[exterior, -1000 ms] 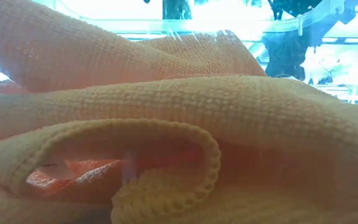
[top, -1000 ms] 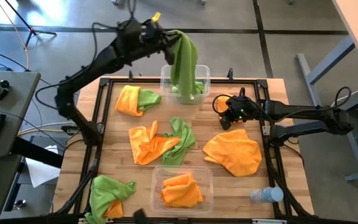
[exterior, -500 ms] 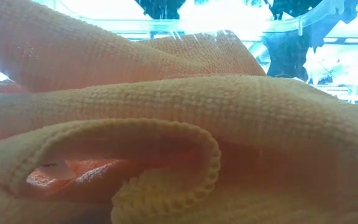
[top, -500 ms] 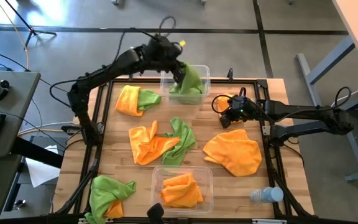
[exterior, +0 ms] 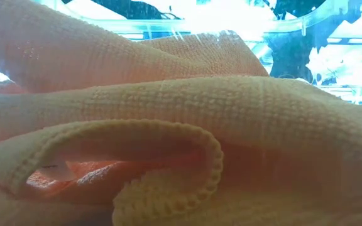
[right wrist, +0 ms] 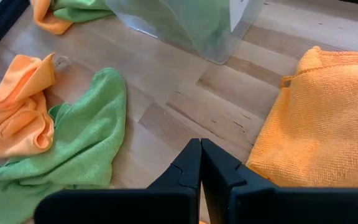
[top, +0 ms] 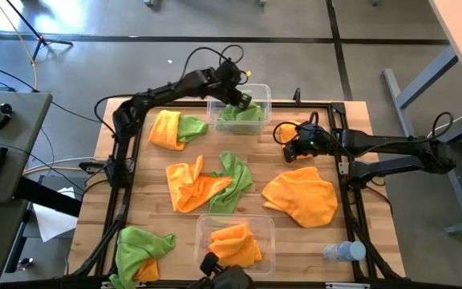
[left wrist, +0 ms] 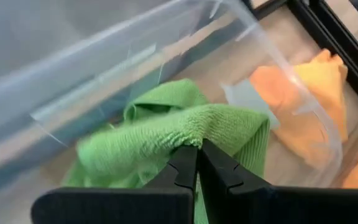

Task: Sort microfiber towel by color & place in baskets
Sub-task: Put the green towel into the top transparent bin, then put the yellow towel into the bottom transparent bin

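My left gripper (top: 240,99) (left wrist: 199,151) is down inside the far clear basket (top: 265,91), shut on a lime green towel (top: 245,115) that lies bunched on the basket floor. The near basket (top: 203,225) holds orange towels (top: 234,245), which fill the low view (exterior: 181,125). My right gripper (top: 289,150) (right wrist: 200,151) is shut and hovers over the table right of the far basket, beside an orange towel (right wrist: 322,118). More orange and green towels lie loose on the table. My left gripper pinches a raised fold (left wrist: 211,123) of the green towel between its two fingers, coming from above and slanting down into the far basket. The rest of the towel lies slack on the basket floor (left wrist: 135,149), against the clear wall (left wrist: 278,93).
Loose towels: an orange and green pair at far left (top: 175,128), another pair in the middle (top: 208,182), a large orange one at right (top: 300,199), a green and orange heap at near left (top: 139,249). A small clear bottle (top: 343,251) lies at near right.
My left gripper has come down from high above the far basket into it, still shut on the green towel. The towel, which hung long below the fingers, has sunk and bunched up on the basket floor.
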